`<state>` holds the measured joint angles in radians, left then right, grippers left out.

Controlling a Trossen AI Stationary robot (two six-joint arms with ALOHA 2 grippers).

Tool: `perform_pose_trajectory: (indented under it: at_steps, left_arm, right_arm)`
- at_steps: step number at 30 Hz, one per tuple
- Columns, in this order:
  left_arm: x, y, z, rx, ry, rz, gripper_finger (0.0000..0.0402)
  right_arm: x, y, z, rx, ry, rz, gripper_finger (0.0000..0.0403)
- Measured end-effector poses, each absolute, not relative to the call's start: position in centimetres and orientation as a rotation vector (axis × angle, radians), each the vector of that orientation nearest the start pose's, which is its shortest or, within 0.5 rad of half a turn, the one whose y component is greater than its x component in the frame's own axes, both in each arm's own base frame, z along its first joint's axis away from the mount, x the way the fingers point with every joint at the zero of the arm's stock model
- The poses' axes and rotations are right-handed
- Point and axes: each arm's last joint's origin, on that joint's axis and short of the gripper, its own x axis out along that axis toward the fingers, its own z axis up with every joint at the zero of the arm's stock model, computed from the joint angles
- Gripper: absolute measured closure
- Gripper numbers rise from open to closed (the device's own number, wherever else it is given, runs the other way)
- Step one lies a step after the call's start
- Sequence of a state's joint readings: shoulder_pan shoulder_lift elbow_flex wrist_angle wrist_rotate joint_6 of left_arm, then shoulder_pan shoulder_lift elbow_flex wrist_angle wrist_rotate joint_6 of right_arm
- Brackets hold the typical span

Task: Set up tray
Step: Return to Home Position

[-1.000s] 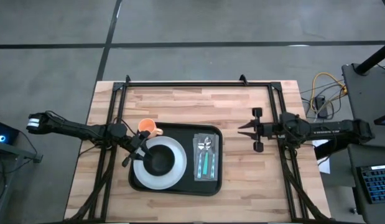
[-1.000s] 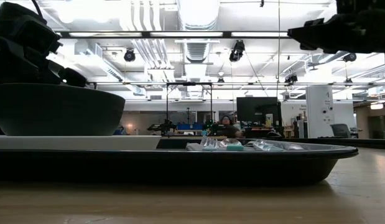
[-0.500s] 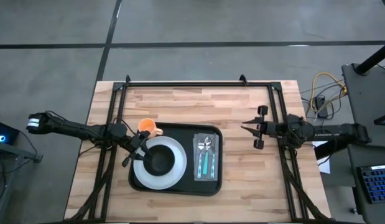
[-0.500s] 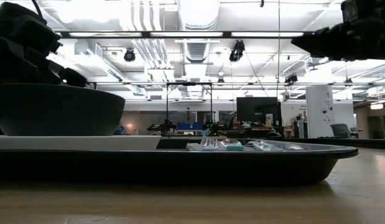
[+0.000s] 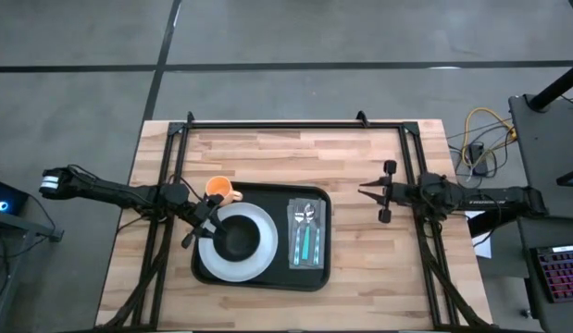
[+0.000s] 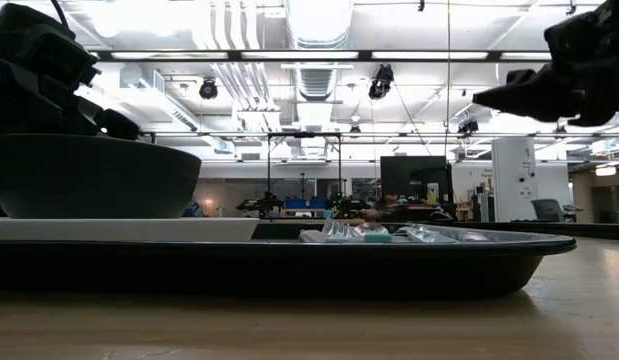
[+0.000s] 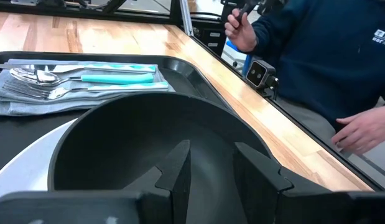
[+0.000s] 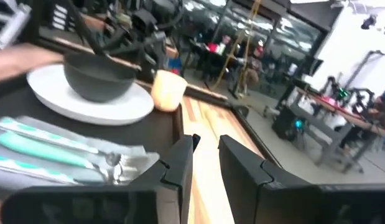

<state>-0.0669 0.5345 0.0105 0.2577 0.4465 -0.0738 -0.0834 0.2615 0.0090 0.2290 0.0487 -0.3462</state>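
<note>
The black tray (image 5: pixel 279 270) lies in the middle of the wooden table. On its left half a white plate (image 5: pixel 208 263) carries a black bowl (image 5: pixel 238 240). On its right half lies a grey napkin (image 5: pixel 307 261) with teal-handled cutlery (image 7: pixel 111 77) on top. An orange cup (image 5: pixel 221 191) stands in the tray's far left corner. My left gripper (image 7: pixel 212 163) is open and reaches over the bowl's left rim, with nothing between its fingers. My right gripper (image 5: pixel 362 192) hangs above bare table to the right of the tray, narrowly open and holding nothing. My left gripper stands over the bowl's left rim (image 5: pixel 220 231), coming from the table's left and slanting slightly down. Whether a finger touches the rim I cannot tell.
A black frame (image 5: pixel 295 124) runs along the table's far edge and down both sides. A person in a dark blue top (image 7: pixel 316 56) stands close to the table's edge, one hand (image 7: pixel 361 132) near it. Bare wood lies between the tray and the right arm.
My right gripper has sunk a little and drawn slightly back toward the table's right edge, its fingers still pointing at the tray. The tray and the things on it have not moved.
</note>
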Motion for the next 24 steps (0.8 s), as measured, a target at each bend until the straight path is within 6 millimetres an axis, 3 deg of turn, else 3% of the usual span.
perform_pose_trajectory:
  at_steps: [8, 24]
  left_arm:
    - [12.4, -2.1, 14.3, -0.122, 0.283, -0.501, 0.0303]
    - [12.4, -2.1, 14.3, -0.123, 0.284, -0.501, 0.0303]
  right_arm:
    - [11.0, -1.7, 14.9, -0.491, 0.291, -0.291, 0.0335]
    - [11.2, -1.8, 14.7, -0.490, 0.316, -0.304, 0.0335]
